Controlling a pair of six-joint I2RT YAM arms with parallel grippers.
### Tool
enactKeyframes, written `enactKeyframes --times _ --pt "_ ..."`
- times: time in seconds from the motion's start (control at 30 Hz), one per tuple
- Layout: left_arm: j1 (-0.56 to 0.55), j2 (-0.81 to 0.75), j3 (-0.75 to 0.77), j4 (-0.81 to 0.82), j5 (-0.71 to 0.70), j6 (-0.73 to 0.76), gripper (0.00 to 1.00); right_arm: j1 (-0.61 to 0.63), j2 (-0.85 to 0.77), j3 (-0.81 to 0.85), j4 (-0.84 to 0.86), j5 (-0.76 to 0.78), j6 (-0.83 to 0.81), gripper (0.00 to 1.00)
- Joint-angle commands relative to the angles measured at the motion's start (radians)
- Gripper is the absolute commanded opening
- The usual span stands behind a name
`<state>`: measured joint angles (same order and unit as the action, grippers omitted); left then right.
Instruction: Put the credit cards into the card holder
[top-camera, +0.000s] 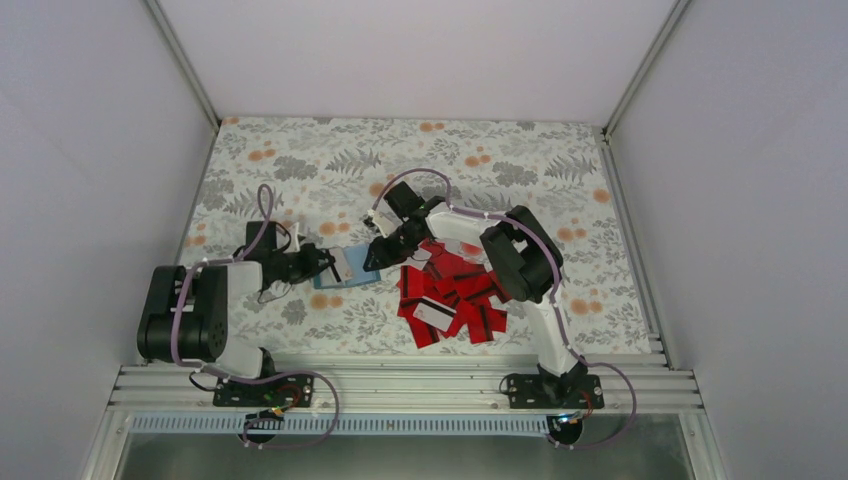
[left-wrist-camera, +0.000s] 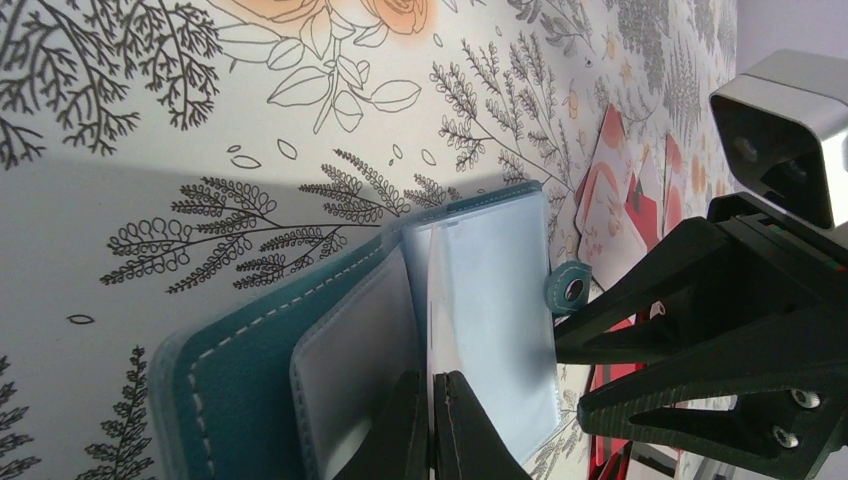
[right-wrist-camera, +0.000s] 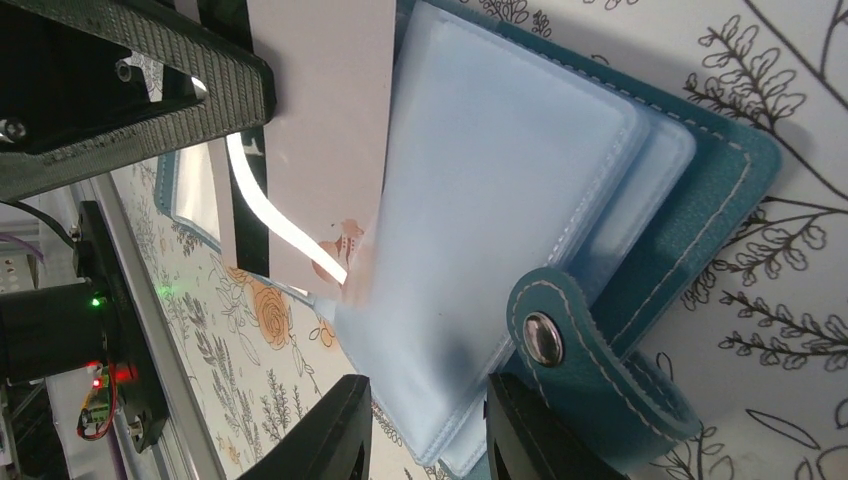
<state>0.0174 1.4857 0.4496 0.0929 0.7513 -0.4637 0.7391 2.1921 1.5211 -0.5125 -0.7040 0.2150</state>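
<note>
Left gripper (left-wrist-camera: 431, 380) pinched tight on a pale card over the card holder (right-wrist-camera: 715, 190), spread at centre frame from above. Right gripper (right-wrist-camera: 428, 388), jaws apart and empty, sits over its pockets (right-wrist-camera: 500, 200). Pockets look floppy and slick. Credit cards (top-camera: 450, 295) just right look stiff and light, so take them by the edges.

The teal card holder (right-wrist-camera: 720, 190) lies open on the floral surface (right-wrist-camera: 780, 300), its clear pockets (right-wrist-camera: 500, 200) fanned out and its snap tab (right-wrist-camera: 590, 370) curled over their lower corner, metal stud facing up. A pale card (right-wrist-camera: 320, 130) with a reddish mark slants down from under the left gripper (right-wrist-camera: 235, 95), its lower end at the top pocket's edge, perhaps just inside. The right fingers (right-wrist-camera: 335, 435) stand apart at the bottom, pocket edges between them; contact is unclear
</note>
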Motion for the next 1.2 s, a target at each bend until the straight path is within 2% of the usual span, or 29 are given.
enactKeyframes --times 0.0,0.4,0.7,1.17 --pt "-0.002 0.033 0.013 -0.012 0.014 0.039 0.02 -0.006 0.008 -0.011 -0.001 0.001 -0.019 0.30" --pt "-0.007 0.099 0.062 -0.089 0.032 0.066 0.02 -0.006 0.007 -0.012 0.004 -0.010 -0.015 0.30" --pt "-0.007 0.151 0.126 -0.208 0.028 0.106 0.03 -0.006 0.012 -0.004 0.008 -0.013 -0.013 0.30" --pt "-0.009 0.137 0.164 -0.349 -0.020 0.131 0.02 -0.007 0.020 0.010 0.001 -0.008 -0.025 0.30"
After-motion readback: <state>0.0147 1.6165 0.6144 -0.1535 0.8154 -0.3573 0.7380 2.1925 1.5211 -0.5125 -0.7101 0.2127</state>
